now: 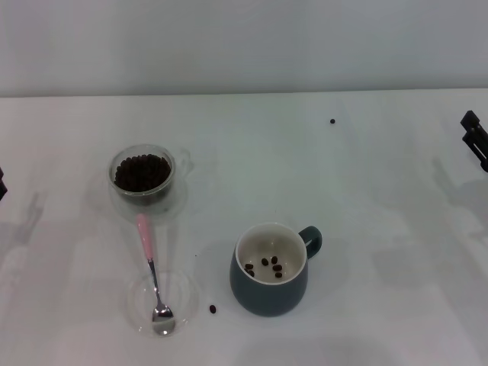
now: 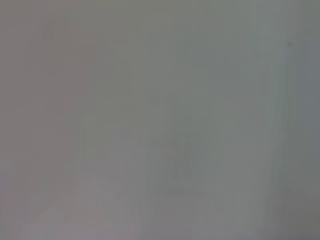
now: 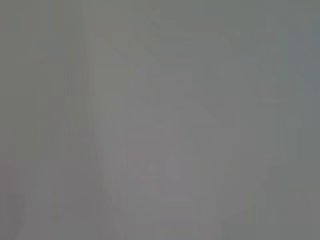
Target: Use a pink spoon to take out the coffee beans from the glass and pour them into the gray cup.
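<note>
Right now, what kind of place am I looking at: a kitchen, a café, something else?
Probably a plain test bench, not a kitchen: a bare white table against a blank wall, holding only a glass of coffee beans, a pink spoon and a gray cup. Robot grippers sit at both table edges.

1. Your right gripper (image 1: pixel 476 139) sits at the far right edge of the head view, raised and parked.
2. Your left gripper (image 1: pixel 2 184) barely shows at the left edge, apparently parked too.
</note>
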Controlling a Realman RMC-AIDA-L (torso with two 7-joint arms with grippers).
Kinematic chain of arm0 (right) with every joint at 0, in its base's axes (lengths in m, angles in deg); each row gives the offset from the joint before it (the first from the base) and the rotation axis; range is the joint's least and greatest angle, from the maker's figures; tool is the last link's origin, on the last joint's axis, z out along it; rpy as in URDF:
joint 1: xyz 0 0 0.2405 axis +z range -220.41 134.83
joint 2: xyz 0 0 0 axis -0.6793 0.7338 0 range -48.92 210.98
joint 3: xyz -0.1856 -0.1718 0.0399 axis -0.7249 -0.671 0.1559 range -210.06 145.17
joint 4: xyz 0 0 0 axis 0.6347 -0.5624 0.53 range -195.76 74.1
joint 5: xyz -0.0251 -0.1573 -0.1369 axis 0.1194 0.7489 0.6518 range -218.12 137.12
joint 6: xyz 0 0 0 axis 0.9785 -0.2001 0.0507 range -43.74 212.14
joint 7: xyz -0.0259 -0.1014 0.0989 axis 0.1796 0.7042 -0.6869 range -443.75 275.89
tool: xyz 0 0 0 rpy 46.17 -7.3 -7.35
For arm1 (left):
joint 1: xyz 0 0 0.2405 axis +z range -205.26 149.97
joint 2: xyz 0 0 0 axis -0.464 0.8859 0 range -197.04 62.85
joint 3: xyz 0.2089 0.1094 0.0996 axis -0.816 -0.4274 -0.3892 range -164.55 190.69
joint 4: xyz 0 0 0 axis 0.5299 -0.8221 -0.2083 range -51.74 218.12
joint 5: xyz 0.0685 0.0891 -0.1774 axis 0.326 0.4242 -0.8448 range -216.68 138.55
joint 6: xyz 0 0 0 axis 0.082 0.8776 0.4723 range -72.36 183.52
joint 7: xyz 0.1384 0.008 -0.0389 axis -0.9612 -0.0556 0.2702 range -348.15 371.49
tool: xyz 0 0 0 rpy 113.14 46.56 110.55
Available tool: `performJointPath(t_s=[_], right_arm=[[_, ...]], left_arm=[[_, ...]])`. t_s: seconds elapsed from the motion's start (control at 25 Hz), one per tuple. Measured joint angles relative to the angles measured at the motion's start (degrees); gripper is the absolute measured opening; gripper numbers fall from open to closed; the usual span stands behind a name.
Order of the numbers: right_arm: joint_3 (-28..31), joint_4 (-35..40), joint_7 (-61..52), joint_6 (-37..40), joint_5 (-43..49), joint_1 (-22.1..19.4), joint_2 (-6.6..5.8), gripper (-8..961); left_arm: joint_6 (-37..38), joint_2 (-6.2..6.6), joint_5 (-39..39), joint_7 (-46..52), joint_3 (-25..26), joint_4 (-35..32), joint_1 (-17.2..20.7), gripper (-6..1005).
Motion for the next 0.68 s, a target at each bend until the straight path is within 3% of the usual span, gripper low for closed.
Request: performJointPath(t_s=[0.68], right_arm=[[0.0,-2.4,0.8,-0.5,0.0,-0.4,0.00,741]], left_arm=[[0.9,-0.02,-3.0,0.0,0.0,6.0,-3.2,811]])
